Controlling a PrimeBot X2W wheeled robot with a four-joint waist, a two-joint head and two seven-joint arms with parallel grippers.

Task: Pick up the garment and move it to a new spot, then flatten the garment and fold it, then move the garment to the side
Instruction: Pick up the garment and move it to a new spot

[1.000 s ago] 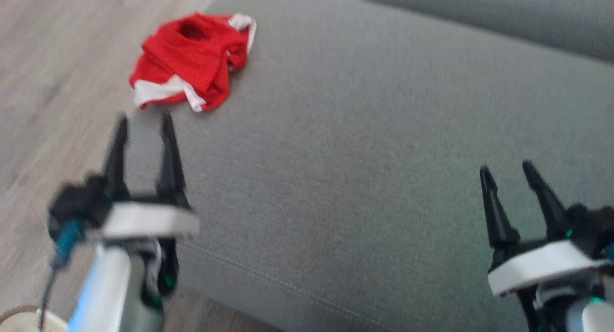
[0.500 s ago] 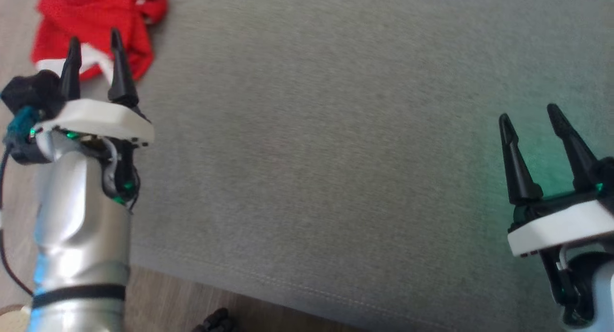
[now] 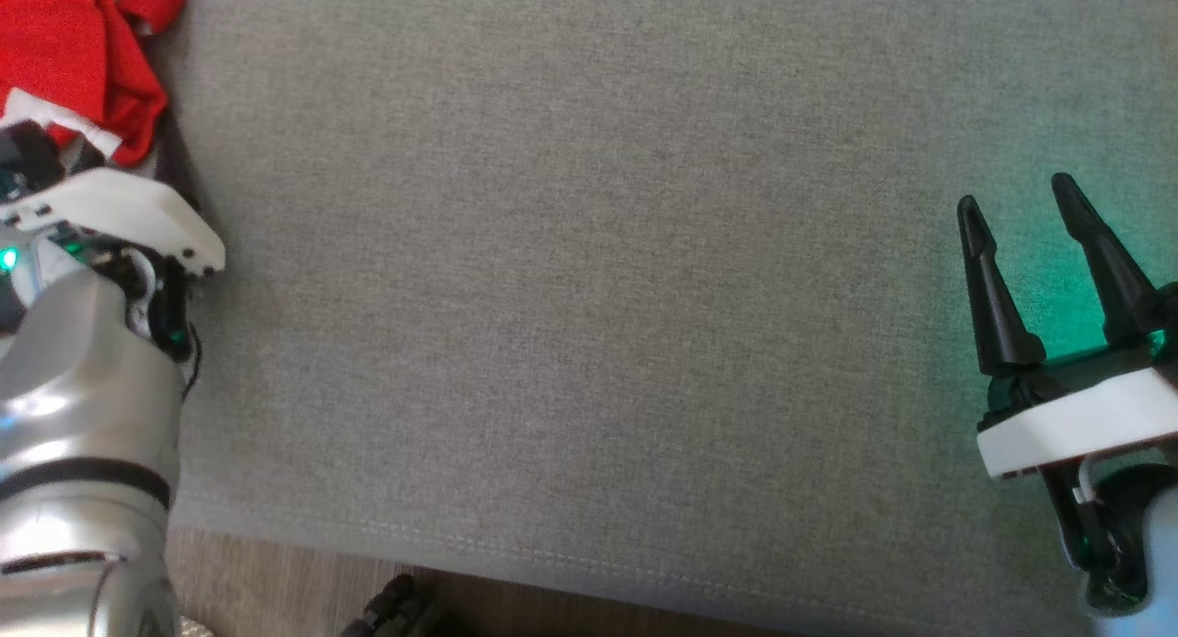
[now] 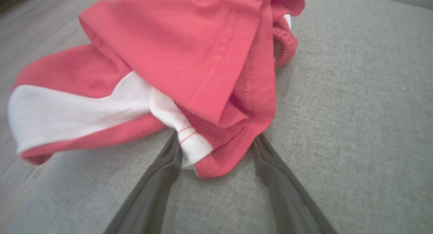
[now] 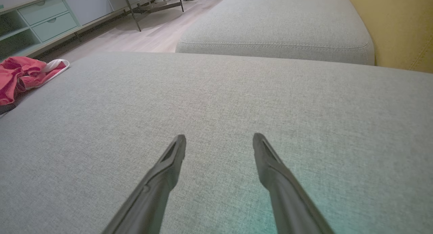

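Note:
The garment (image 4: pixel 189 51) is a crumpled red piece with a white stripe, lying at the left corner of the grey sofa cushion (image 3: pixel 589 296). In the head view the garment (image 3: pixel 64 39) sits at the top left, just past my left wrist. My left gripper (image 4: pixel 216 141) is open, its two dark fingers (image 4: pixel 159 180) straddling the garment's near hem, which hangs between them. My right gripper (image 3: pixel 1015 195) stands open over bare cushion at the right, far from the garment (image 5: pixel 20 75). In its own wrist view the right gripper (image 5: pixel 219 137) has nothing between its fingers.
Wood floor (image 3: pixel 276 591) runs along the cushion's near edge, with a small dark object (image 3: pixel 396 609) on it. A second grey cushion (image 5: pixel 270 27) lies beyond, a yellow surface (image 5: pixel 399 24) to its right, and a cabinet with drawers (image 5: pixel 47 21) stands across the floor.
The head camera has swung, shifting the whole picture. My left gripper has reached forward from short of the garment to its near hem, staying open. The right gripper has come down a little, staying open.

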